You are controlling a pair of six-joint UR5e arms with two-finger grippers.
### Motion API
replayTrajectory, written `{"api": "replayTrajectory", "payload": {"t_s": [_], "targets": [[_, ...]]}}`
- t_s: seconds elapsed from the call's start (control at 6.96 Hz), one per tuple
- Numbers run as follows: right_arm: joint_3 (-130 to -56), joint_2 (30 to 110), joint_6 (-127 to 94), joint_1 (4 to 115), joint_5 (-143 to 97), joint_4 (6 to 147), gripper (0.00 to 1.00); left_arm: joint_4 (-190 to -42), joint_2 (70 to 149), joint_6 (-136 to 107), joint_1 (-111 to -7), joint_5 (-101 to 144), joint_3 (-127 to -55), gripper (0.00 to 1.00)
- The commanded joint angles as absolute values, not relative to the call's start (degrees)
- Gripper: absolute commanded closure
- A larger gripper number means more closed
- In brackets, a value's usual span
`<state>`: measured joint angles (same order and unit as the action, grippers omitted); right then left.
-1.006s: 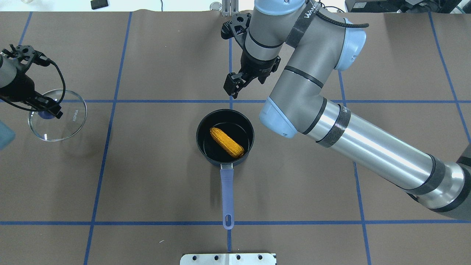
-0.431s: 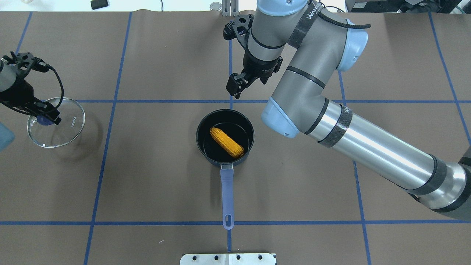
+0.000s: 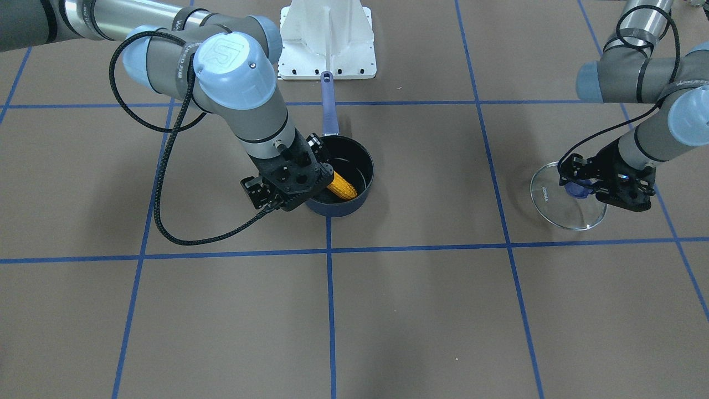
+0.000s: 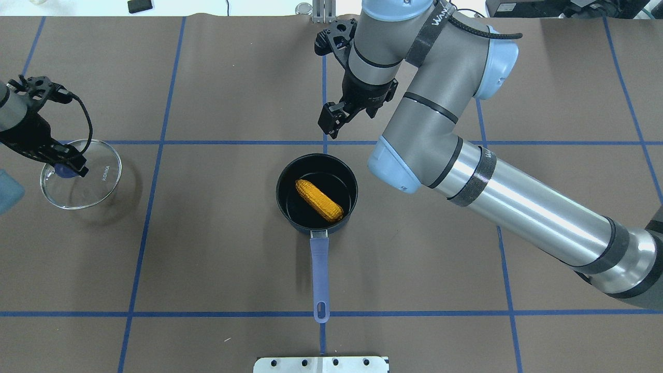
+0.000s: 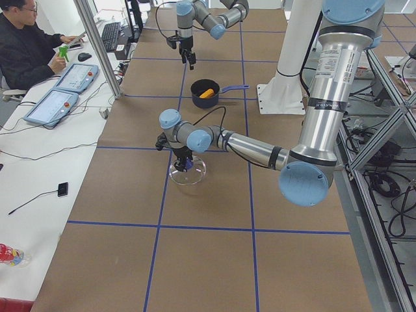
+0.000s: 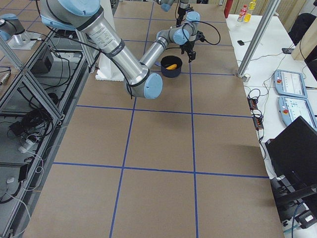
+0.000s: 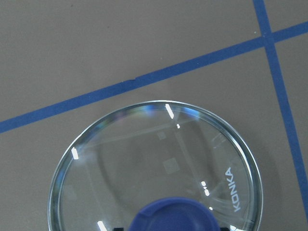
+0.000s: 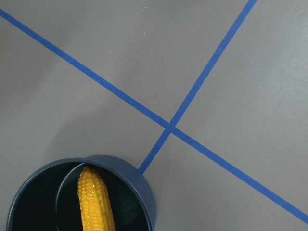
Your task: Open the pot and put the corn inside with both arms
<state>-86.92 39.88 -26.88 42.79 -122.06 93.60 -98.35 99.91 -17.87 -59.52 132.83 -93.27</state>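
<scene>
Well, the corn (image 4: 319, 200) is in. It lies slantwise on the black floor of the pot (image 4: 292, 210), which stands open near the middle of the counter (image 4: 217, 248) with its long handle (image 4: 319, 269) pointing back toward the robot. By my reading, both halves of the job are done: lid off, corn inside.

Move outward to the right pincer (image 4: 329, 124), which hangs above the counter just past the pot's far rim and touches nothing. Its fingers are spread. It carries nothing that I can see. The right arm's big blue-capped elbow (image 4: 393, 166) sits high above the counter, well clear of the pot.

Far off to the robot's left, well apart from the pot, the left pincer (image 4: 67, 161) is clamped on the blue knob (image 4: 63, 171) of the glass lid (image 4: 96, 181). The lid hangs tilted, low over the counter, and I cannot tell if its edge touches down. What may remain is setting the lid down and backing both arms away.

Blue tape lines (image 4: 233, 142) cross the brown surface, a white base plate (image 4: 321, 364) sits at the near edge, and an operator (image 5: 26, 45) sits at the side.
</scene>
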Motion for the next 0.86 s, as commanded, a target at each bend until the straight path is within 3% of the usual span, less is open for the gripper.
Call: {"api": "replayTrajectory", "payload": {"t_s": [0.0,0.43,0.72], "targets": [[-86.9,39.8,-27.0,43.3,-122.2,93.1,0.00,-98.3,100.1,-17.8,-59.4,132.9,-92.9,0.29],[-87.0,40.0,-27.0,43.3,-122.1,92.8,0.00,-98.4,100.5,-17.8,-59.3,132.9,-92.2,0.25],[-87.0,40.0,-27.0,43.3,-122.2,92.7,0.00,-100.5,100.7,-18.7,-59.3,132.9,-92.8,0.03]]}}
